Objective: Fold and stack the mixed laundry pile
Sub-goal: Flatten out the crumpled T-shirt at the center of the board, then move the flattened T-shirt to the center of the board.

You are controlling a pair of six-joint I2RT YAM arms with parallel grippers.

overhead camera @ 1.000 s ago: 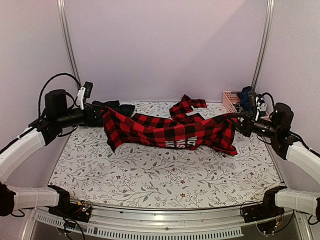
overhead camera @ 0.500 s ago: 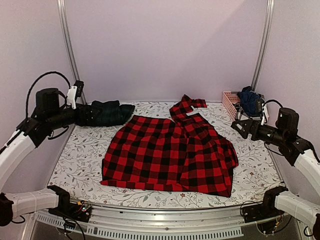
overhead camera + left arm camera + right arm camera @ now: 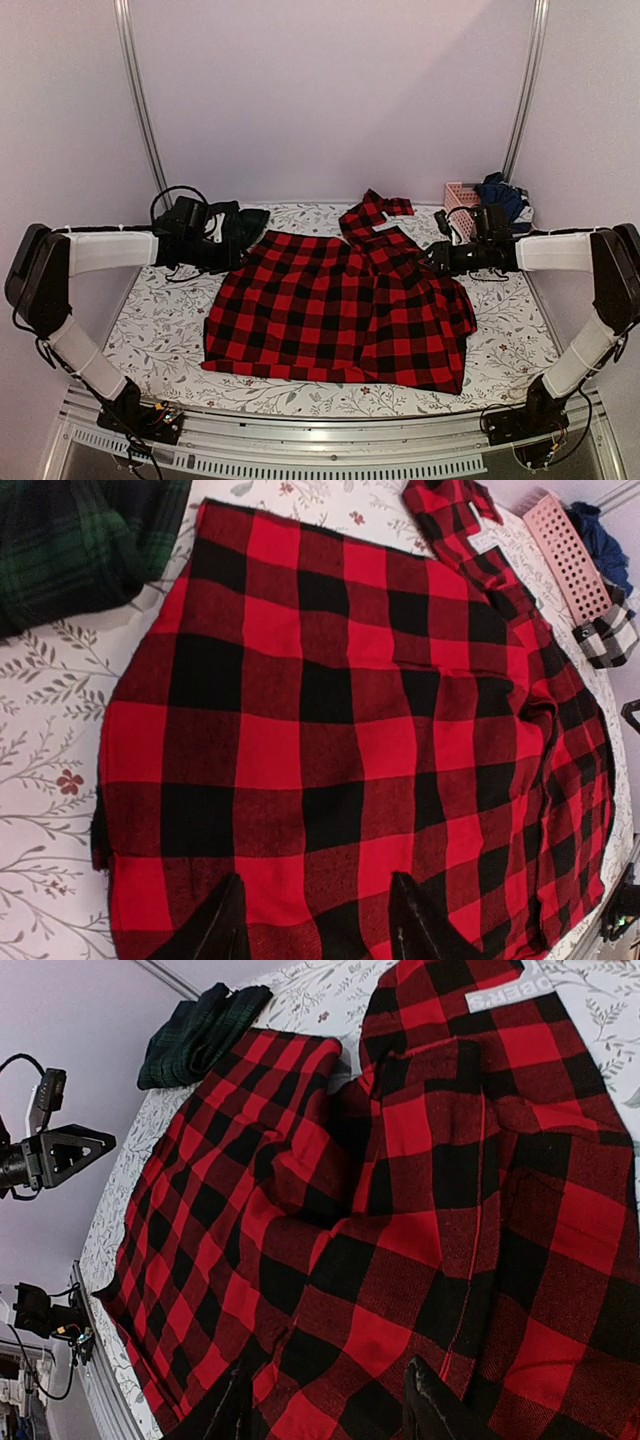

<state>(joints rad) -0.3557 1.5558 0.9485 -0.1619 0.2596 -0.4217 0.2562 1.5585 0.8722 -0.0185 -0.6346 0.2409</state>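
The white table cloth (image 3: 160,330) is the biggest thing: one thin sheet printed with grey leaf twigs and small red flowers. It lies under the flannel shirt and shows on all sides of it.

The flannel shirt (image 3: 330,320) is one soft garment in large red and black squares. It lies spread out, almost flat. Its left half is smooth and nearly rectangular, and its right half is doubled and has wrinkles. One narrow sleeve reaches out from its far edge. A white label with letters (image 3: 505,990) is near the collar.

Two white arms with black joints come in over the shirt, one from each side. The left gripper (image 3: 317,880) hangs over the left part of the shirt, and its two black fingers stand apart with nothing between them. The right gripper (image 3: 325,1370) hangs over the right part of the shirt, with the jaws also apart and empty.

One dark green tartan piece (image 3: 80,540) lies folded in a thick pad just beside the far left corner of the shirt.

One pink basket (image 3: 460,200) of slatted plastic stands past the far right side of the shirt. Dark navy clothes (image 3: 497,190) lie bunched up in it. One small black-and-white checked cloth (image 3: 608,638) is between this basket and the shirt.
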